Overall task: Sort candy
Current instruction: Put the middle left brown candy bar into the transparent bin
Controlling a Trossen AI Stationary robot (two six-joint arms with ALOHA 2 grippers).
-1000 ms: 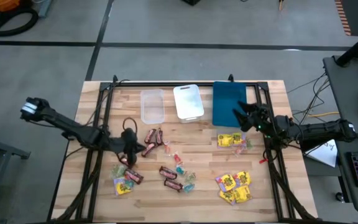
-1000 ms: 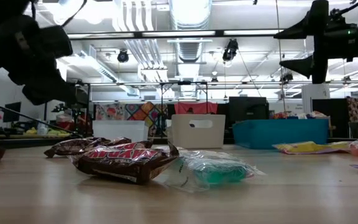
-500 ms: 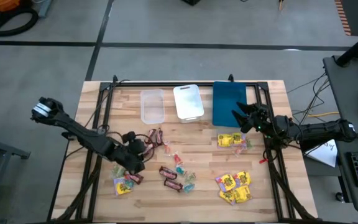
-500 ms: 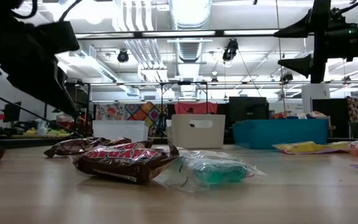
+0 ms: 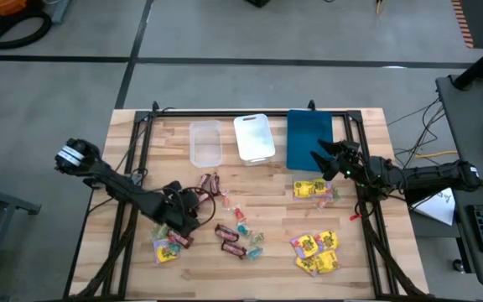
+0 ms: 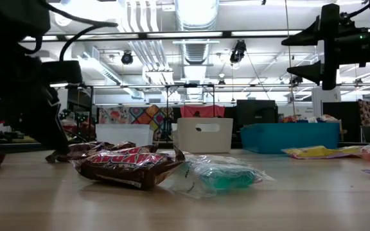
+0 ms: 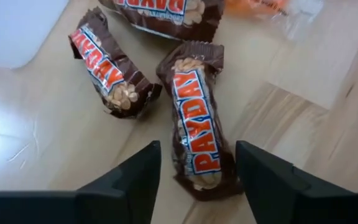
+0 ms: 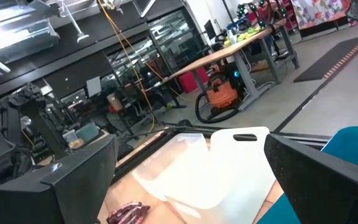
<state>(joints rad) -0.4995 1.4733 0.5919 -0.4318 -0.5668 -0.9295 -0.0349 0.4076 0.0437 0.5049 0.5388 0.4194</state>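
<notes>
Candy is lying scattered over the near half of the wooden table (image 5: 367, 252). Closest to the near edge, a cluster of yellow square packets (image 5: 315, 251) is sitting toward the near right corner, and a single yellow packet (image 5: 165, 251) is lying toward the near left corner. Just behind them, dark brown bars (image 5: 229, 239) and small teal pieces (image 5: 243, 226) are spreading across the middle, with bare wood showing between most of them.

The left gripper (image 5: 198, 200) is hanging low over the left-middle of the table, its fingers (image 7: 132, 180) standing apart and released, holding nothing. In the left wrist view, a PayDay bar (image 7: 197, 121) is lying on the wood in the gap between the two fingers, a second PayDay bar (image 7: 109, 65) is angling just beside it, and a third bar (image 7: 160, 12) is lying farther on. In the low view, another brown bar (image 6: 130, 165) is resting against a clear-wrapped teal piece (image 6: 220, 174).

Farther back on the right, two yellow packets (image 5: 310, 189) are lying near the right edge. The right gripper (image 5: 319, 159) is hovering raised above that side, at the near end of the blue tray (image 5: 309, 134), its fingers spread wide and empty.

Along the far edge, three trays are standing side by side: a clear tray (image 5: 205, 143), a white tray (image 5: 253, 137) and the blue one, with narrow gaps between them.
</notes>
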